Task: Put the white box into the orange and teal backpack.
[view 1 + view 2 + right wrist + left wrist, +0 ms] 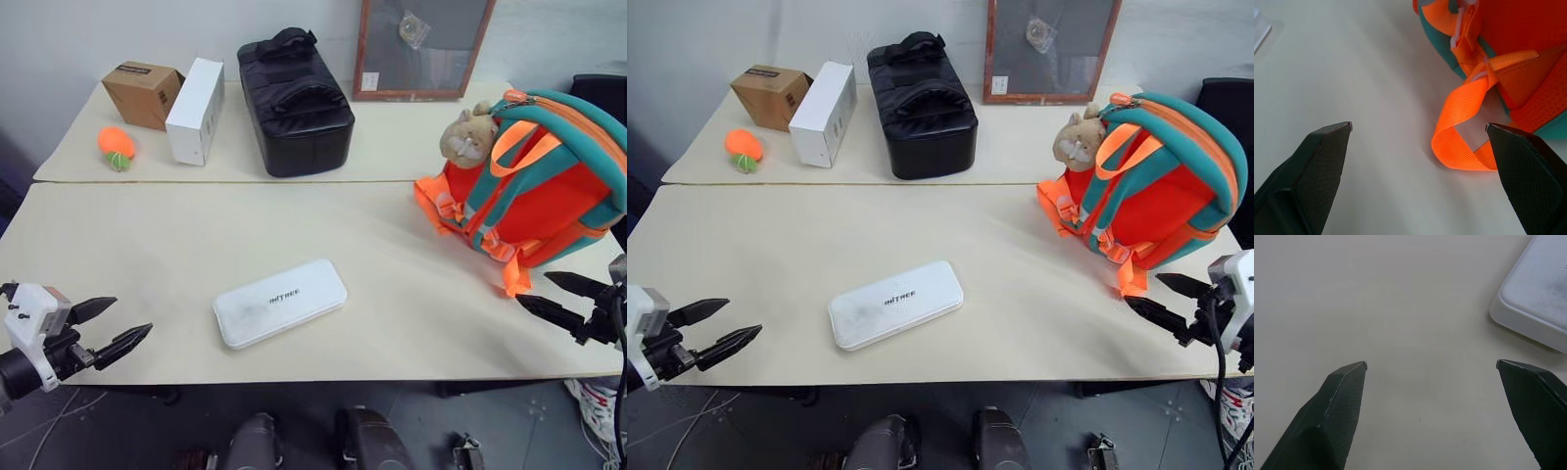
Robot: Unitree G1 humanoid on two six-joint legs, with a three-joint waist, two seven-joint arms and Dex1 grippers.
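Plainly, the white box [280, 303] lies flat mid-surface [176, 245] with the orange and teal backpack [545, 186] at its two o'clock, so the left tool [110, 328] and right tool [560, 299] wait empty, fingers apart, flanking both.

Left gripper [110, 327]: two black fingers tapering to points, matte textured faces, mounted on a white boxy wrist housing with small dark screws over a black cylindrical joint. Right gripper [1159, 299]: same black pointed fingers, white housing block, black cable looping down beside it.
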